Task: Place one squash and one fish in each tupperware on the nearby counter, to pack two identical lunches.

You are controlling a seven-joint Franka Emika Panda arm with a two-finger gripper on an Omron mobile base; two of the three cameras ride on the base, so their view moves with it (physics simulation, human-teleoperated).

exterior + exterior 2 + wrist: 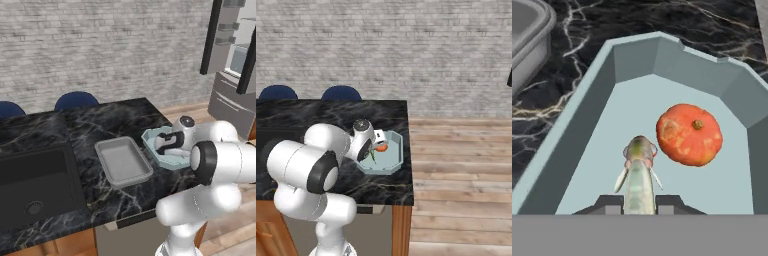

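The gripper [639,202] is clamped on the slender fish [638,170], hanging over the pale octagonal tupperware [587,125]; a squash [688,134] lies at two o'clock. The fish is probably not yet touching the floor; next comes lowering and release.

Both base views overlook the counter [100,125]; hand view peers closely into the tupperware [587,115].

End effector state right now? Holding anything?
End effector: shut on the yellow-green fish, held over the blue-grey tupperware beside the squash.
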